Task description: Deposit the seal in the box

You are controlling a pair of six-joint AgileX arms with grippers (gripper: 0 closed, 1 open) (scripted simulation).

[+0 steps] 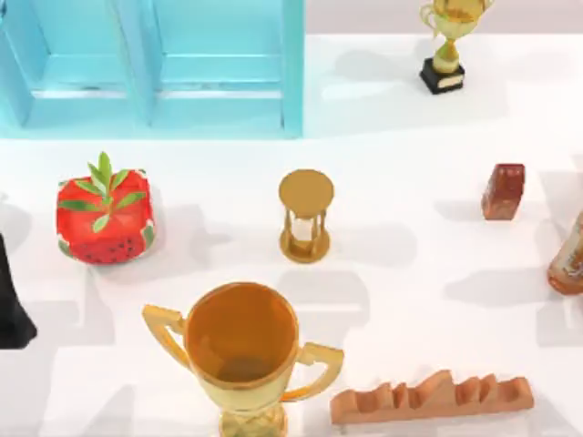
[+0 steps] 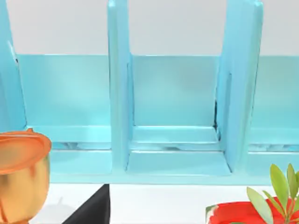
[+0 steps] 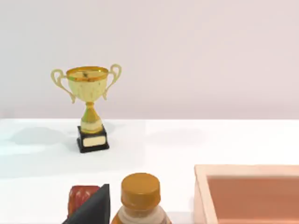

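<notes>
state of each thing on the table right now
seal: upright on the table, not gripped
hourglass: upright
big trophy: upright
small trophy: upright
bottle: upright, cap on
notched bar: lying flat
box: open top

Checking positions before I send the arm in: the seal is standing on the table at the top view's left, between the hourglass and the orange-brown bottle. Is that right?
Not quite. The seal stands on the table at the top view's right, not its left. The rest holds: in the top view it sits between the hourglass and the orange-brown bottle, clear of both.
</notes>
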